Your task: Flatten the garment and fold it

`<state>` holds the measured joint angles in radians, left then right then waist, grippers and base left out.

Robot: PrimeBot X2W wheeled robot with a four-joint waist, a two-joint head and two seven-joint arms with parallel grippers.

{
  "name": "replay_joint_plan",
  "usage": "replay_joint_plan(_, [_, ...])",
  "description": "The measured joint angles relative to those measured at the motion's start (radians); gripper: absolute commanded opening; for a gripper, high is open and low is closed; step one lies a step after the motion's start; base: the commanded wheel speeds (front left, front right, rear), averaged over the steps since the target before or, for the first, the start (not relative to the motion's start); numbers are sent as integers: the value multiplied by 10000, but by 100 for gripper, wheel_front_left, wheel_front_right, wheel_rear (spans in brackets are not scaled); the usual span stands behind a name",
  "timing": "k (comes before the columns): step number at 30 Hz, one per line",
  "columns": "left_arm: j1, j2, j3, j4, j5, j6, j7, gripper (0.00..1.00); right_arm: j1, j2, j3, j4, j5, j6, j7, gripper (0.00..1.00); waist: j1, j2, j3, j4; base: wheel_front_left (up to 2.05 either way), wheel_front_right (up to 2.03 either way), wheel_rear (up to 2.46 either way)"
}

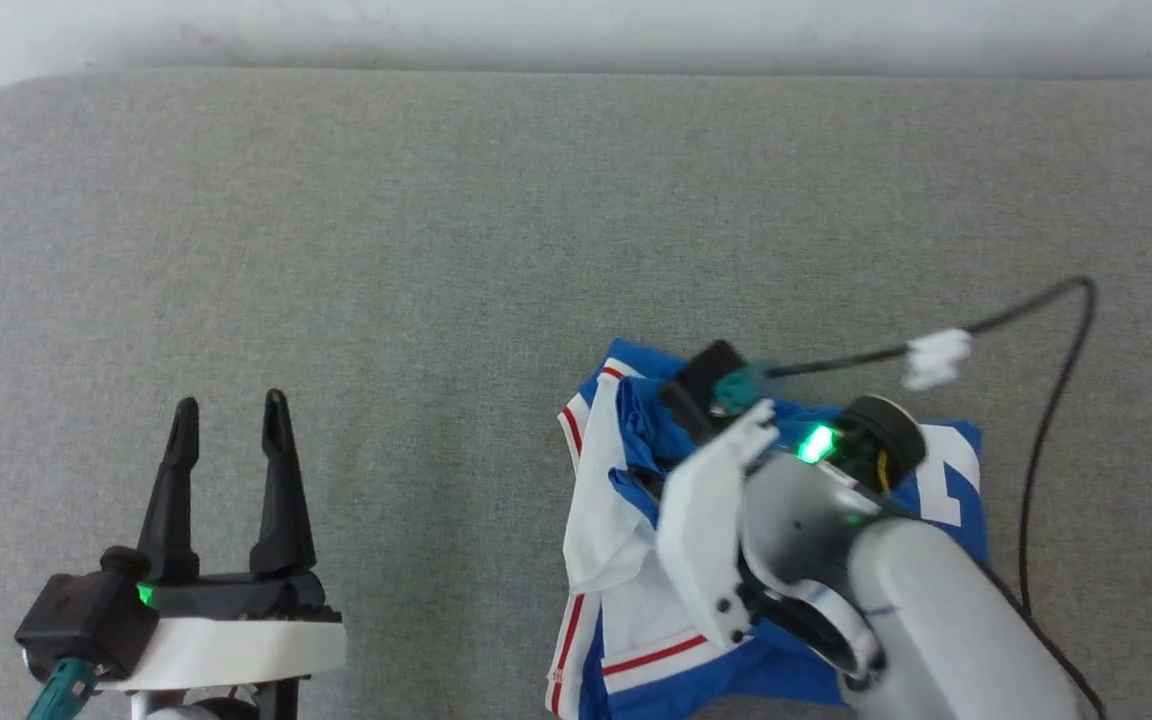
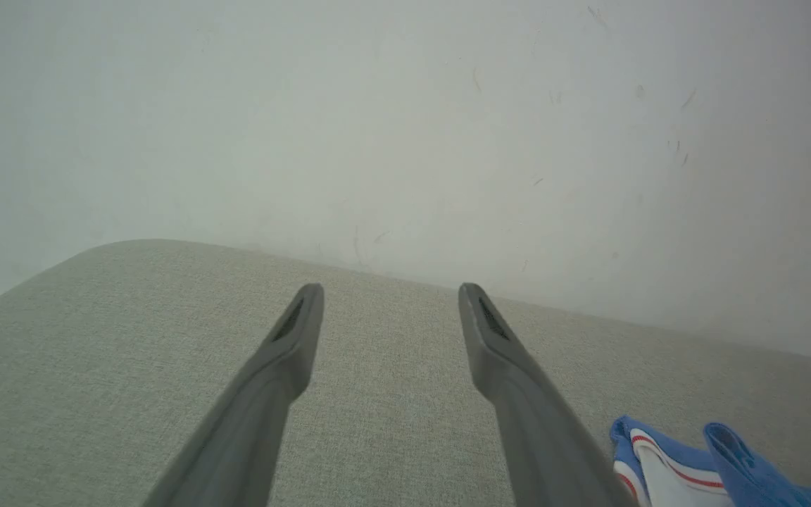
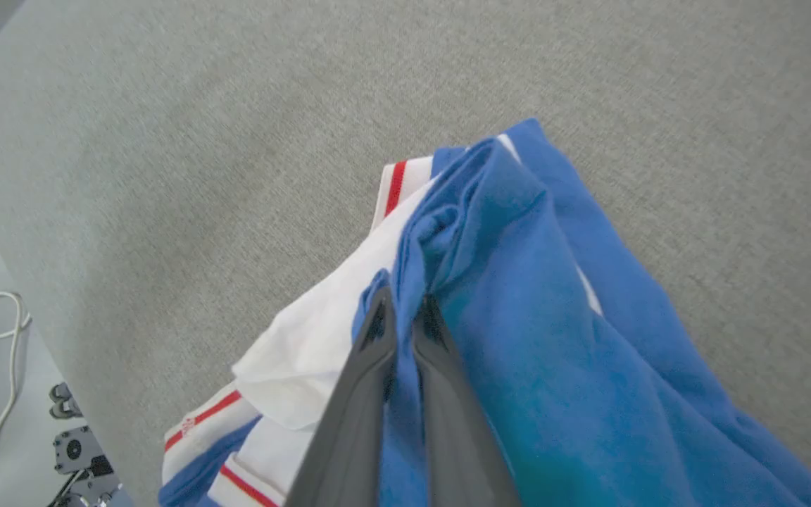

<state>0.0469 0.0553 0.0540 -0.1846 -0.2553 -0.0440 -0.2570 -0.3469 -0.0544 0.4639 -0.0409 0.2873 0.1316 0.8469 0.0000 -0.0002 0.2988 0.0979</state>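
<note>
The garment [image 1: 626,560] is royal blue with white panels edged in red-and-white stripes, and a white printed figure shows on its right part. The worktop [image 1: 436,250] is a flecked grey weave. The left gripper [image 1: 231,400] has black fingers [image 1: 281,490] above a white band, with a small green light. The right arm [image 1: 936,620] is pale grey, its cable [image 1: 1036,455] black with a white tag [image 1: 936,357]

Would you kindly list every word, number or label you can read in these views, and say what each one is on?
White print on the garment: a fragment of one large character, partly hidden; not readable.
Small red mark on the garment, in the right wrist view: too small to read.
Nothing else reads as text.
</note>
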Motion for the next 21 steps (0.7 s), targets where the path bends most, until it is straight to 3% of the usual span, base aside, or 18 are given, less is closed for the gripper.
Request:
replay_joint_plan(7, [-258, -6, -366, 336, -94, 2, 0, 100, -1247, 13, 1237, 1977, -499, 0, 520, 0, 1, 0, 26, 171, 0, 0, 0])
replay_joint_plan(9, [-329, -8, -472, 418, -128, 6, 0, 100, -1365, 21, 1367, 2318, -481, 0, 566, 12, 1, 0, -15, 242, 0, 0, 0])
replay_joint_plan(12, [-336, -13, -529, 508, -194, 8, 0, 100, -1534, 23, 1572, 2598, -380, -2, 531, 48, -1, 0, -119, 306, 0, 0, 0])
replay_joint_plan(13, [-333, -13, -520, 529, -194, 10, 0, 100, -1542, 19, 1588, 2596, -224, -2, 460, 100, -1, 0, -153, 310, 0, 0, 0])
replay_joint_plan(17, [-275, -15, -420, 548, -194, 12, 0, 100, -1542, 25, 1475, 2209, 558, 0, 59, 100, -1, 1, -241, 204, 0, 0, 0])
replay_joint_plan(21, [-245, -21, -293, 537, -192, 12, 0, 100, -1405, 50, 472, 953, 934, 0, -495, 100, 0, 1, -305, 2, 0, 0, 0])
